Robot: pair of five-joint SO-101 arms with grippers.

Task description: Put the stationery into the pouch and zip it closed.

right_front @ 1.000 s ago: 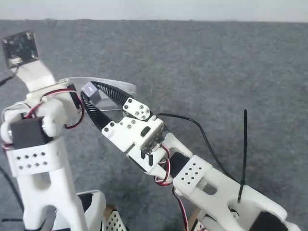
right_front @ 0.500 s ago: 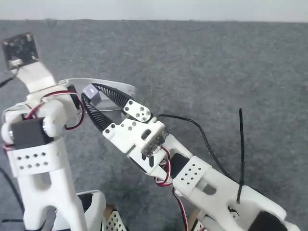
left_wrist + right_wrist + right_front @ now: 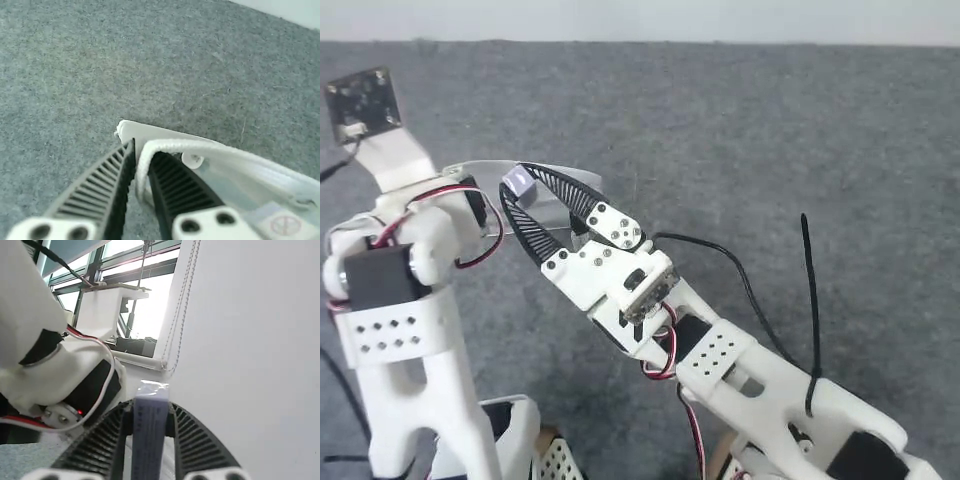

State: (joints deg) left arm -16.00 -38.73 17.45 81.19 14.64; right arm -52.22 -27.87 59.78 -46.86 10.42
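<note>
High view: right gripper [image 3: 519, 177] pinches a small purple block [image 3: 521, 183] just by the clear pouch [image 3: 480, 170]. Left gripper [image 3: 141, 151] is clamped on the pouch's white rim, over the grey table [image 3: 75, 65].

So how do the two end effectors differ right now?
The left end effector pinches the white rim of the clear pouch. The right end effector clamps a small purple block. The left one points down at the grey table, while the right one aims at the room's wall. The left one's load is wide, the right one's is tiny. Both are shut on something and have black ribbed fingers.
</note>
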